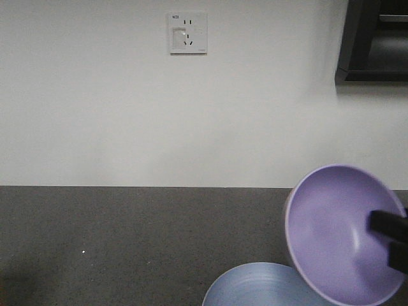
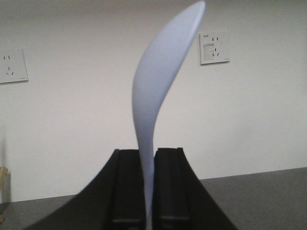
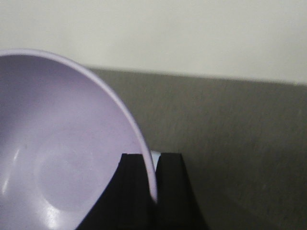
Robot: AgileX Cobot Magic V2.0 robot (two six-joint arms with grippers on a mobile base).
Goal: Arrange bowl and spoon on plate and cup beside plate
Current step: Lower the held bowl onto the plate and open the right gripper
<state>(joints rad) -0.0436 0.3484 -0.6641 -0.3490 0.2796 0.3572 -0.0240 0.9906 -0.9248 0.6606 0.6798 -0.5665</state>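
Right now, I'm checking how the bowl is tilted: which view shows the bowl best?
The exterior front-facing view: nearly the whole bowl shows, tilted, near the plate. The right wrist view crops it, rim pinched in the right gripper. The left wrist view lacks it.

The bench is a dark grey, finely speckled slab filling the lower part of the front view and meeting the white wall in a straight seam toward 12 o'clock. Directly on it lies the pale blue plate with faint concentric rings, at about 5 o'clock, cut off by the lower edge so only its far part shows. A tiny white speck sits toward 8 o'clock, well apart from the plate.
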